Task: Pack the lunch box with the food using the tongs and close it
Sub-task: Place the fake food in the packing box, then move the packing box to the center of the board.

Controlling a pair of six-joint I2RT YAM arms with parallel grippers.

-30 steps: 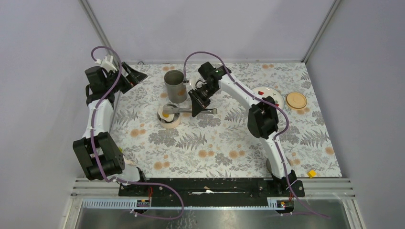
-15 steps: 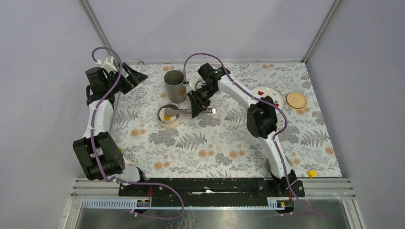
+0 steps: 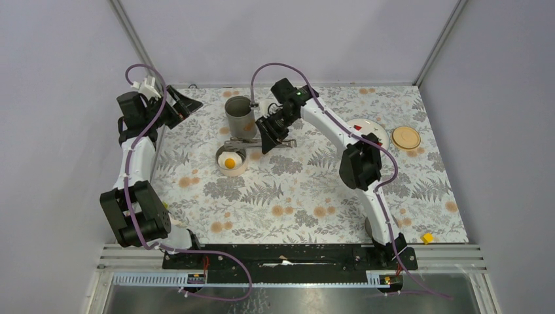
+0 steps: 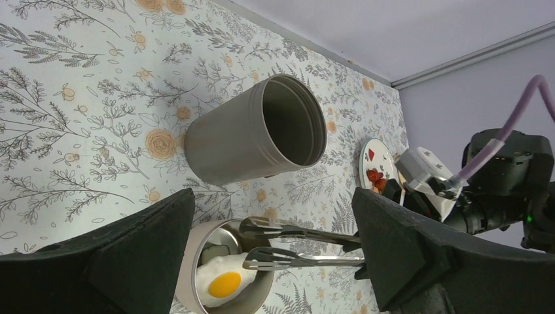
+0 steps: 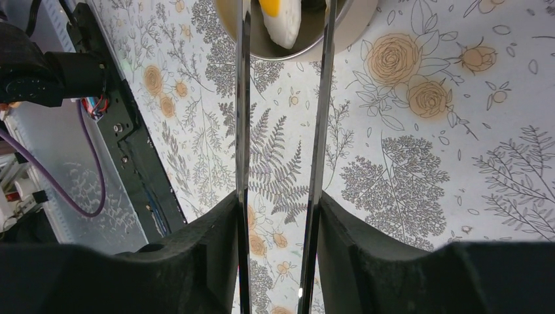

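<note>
Right wrist view: the right claw (image 5: 278,216) pinches the tongs (image 5: 243,98) over the egg (image 5: 283,19) in the bowl (image 5: 350,23), the left claw (image 3: 186,103) spread wide; if that grip slackens, the tongs could drop.

egg (image 3: 229,161): in bowl (image 3: 232,172) | tongs (image 4: 307,261): seemingly over bowl | plate (image 3: 370,123): far right

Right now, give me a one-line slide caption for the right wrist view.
Right gripper holds the tongs, arms apart, over the fried egg lying in the round metal container.
</note>
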